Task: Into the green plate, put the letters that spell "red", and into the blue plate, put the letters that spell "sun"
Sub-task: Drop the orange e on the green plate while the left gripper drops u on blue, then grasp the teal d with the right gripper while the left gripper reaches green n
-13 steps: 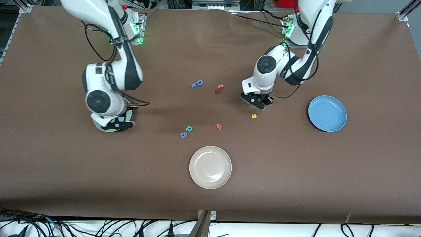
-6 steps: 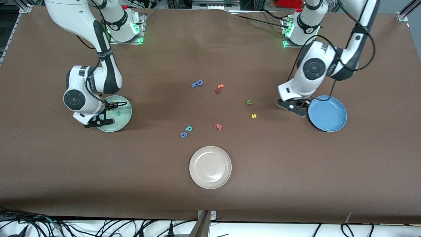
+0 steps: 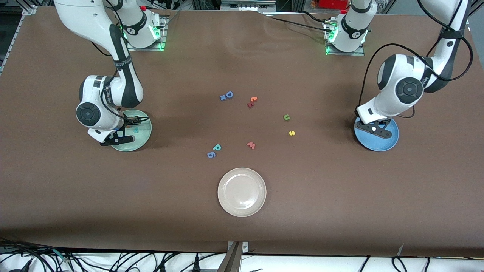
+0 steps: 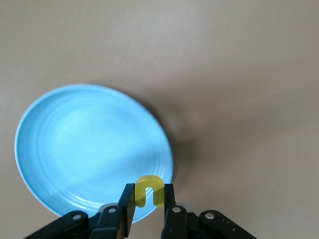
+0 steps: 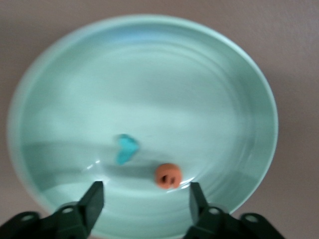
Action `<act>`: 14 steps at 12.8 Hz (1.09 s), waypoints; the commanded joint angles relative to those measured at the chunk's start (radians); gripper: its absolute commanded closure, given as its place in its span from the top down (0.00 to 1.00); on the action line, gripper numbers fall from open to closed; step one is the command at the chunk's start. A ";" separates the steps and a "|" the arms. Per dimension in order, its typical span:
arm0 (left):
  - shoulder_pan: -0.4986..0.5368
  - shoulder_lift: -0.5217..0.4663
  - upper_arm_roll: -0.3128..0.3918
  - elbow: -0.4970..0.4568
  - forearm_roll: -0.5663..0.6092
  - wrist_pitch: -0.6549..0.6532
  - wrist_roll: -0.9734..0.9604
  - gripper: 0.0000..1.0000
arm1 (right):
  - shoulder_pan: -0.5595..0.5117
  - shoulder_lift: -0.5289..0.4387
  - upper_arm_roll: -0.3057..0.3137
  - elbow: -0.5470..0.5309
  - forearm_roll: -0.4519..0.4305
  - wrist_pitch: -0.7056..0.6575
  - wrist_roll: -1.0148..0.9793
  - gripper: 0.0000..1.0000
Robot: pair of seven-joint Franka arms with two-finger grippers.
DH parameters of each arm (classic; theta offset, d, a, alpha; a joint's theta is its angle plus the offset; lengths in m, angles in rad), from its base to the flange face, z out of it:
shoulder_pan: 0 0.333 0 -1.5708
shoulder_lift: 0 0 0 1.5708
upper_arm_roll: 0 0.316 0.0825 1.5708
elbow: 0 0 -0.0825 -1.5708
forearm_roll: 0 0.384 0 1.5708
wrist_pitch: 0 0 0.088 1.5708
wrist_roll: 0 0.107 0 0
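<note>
Front view: we see the brown table (image 3: 340, 196) w/ three plates. The green plate (image 3: 145, 130) sits at the right arm's end of the table. The right claw (image 3: 117, 139) hangs over its edge. A teal letter (image 3: 135, 129) lies in that plate. The blue plate (image 3: 378, 145) sits at the left arm's end, and the left claw (image 3: 374, 129) is over it. Between the plates, tiny letters lie on the table: a dark green n (image 3: 286, 117), a yellow s (image 3: 291, 133) just nearer the camera, a pink w (image 3: 251, 145), a teal d (image 3: 217, 147) beside a blue 6 (image 3: 211, 154), a blue D (image 3: 227, 95) and an orange-red pair (image 3: 252, 101) farther back. A cream plate (image 3: 242, 209) sits nearest the camera.

Left wrist view: the left claw (image 4: 145, 204) is clenched on a yellow u (image 4: 148, 191), pinched by both fingers (image 4: 167, 199). It hangs over the rim of the blue plate (image 4: 75, 149).

Right wrist view: the right claw (image 5: 145, 198) is let go, fingers (image 5: 94, 199) spread wide w/ nothing between them. Under it, in the green plate (image 5: 149, 64), lie the teal r (image 5: 126, 148) and the orange e (image 5: 168, 175), near each other but apart.
</note>
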 commanded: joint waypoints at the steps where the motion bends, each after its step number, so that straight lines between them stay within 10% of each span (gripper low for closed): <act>1: 0.038 0.039 0.008 -0.001 -0.020 0.012 0.024 0.30 | 0.015 -0.019 0.062 0.124 0.027 -0.137 0.136 0.99; 5: 0.075 0.102 0.033 0.000 -0.020 0.067 0.024 0.32 | 0.023 0.002 0.217 0.221 0.033 -0.125 0.542 0.99; 8: 0.037 0.046 0.027 0.016 -0.032 0.037 0.015 0.54 | 0.026 0.077 0.294 0.339 0.069 -0.093 0.698 1.00; 14: -0.195 -0.010 0.024 0.086 -0.152 0.000 -0.190 0.62 | 0.091 0.190 0.305 0.499 0.084 -0.085 0.917 0.99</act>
